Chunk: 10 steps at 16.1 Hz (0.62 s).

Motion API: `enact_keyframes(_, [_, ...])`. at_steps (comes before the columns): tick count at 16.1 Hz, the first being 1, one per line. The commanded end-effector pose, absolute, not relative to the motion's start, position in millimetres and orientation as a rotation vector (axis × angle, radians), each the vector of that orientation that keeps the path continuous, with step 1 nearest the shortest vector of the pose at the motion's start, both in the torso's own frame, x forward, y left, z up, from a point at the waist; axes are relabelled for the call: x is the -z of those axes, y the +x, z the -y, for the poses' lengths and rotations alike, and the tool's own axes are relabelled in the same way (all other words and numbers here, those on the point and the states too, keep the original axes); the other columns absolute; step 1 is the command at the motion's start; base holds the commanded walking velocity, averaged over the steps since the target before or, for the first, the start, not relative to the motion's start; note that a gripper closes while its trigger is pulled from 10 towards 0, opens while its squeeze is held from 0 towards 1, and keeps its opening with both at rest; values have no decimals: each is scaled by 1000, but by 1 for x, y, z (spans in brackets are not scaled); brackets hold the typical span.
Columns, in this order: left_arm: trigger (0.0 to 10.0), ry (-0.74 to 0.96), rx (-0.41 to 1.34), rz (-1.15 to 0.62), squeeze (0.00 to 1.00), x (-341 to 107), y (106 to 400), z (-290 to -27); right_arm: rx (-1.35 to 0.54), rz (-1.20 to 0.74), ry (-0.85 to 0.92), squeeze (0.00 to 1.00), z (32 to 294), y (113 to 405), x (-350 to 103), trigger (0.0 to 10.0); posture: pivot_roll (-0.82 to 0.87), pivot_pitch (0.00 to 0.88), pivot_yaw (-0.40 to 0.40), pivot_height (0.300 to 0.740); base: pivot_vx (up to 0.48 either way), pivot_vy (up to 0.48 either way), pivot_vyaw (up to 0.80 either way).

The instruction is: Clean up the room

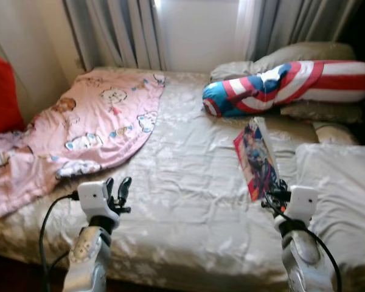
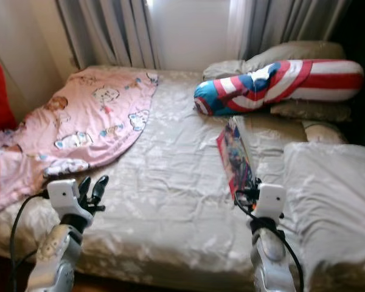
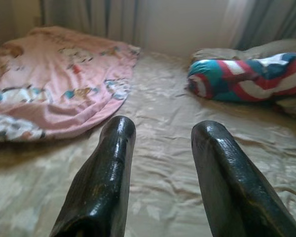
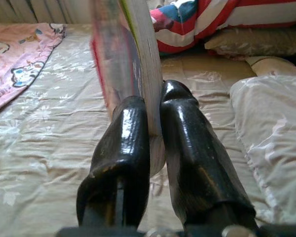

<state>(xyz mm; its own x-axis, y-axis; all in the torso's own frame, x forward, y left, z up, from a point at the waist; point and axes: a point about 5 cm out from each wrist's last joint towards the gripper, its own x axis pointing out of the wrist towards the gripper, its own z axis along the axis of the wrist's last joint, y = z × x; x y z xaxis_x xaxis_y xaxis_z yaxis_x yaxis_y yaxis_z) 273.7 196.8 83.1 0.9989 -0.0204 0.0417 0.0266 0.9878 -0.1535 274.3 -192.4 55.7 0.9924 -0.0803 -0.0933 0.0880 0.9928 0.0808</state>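
Note:
A thin red comic book (image 1: 256, 157) stands on edge above the beige bed sheet (image 1: 188, 182), held up at its near end. My right gripper (image 4: 154, 106) is shut on the book's (image 4: 133, 54) spine edge, low at the bed's right front (image 1: 275, 199). Over the bed's left front, my left gripper (image 1: 118, 190) is open with nothing between its fingers (image 3: 113, 168). A pink cartoon blanket (image 1: 91, 125) lies crumpled across the bed's left side.
A red, white and blue bolster (image 1: 292, 85) rests on grey pillows (image 1: 304, 58) at the head of the bed. A white pillow (image 1: 340, 182) lies at the right front. A red cushion (image 1: 1, 94) leans at the far left. Curtains (image 1: 115, 30) hang behind.

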Motion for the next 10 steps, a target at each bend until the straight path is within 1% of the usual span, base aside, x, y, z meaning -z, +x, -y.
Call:
enact_keyframes(1, [10000,-151,11,41,0,-84,273,-201,74,-19,88,0,189,280,-70,10000,-8,36,-33,740,0,0,0])
enact_keyframes(10, [10000,-154,11,43,0,-85,272,-204,90,-29,101,0,191,279,-69,10000,-8,44,-30,740,0,0,0])
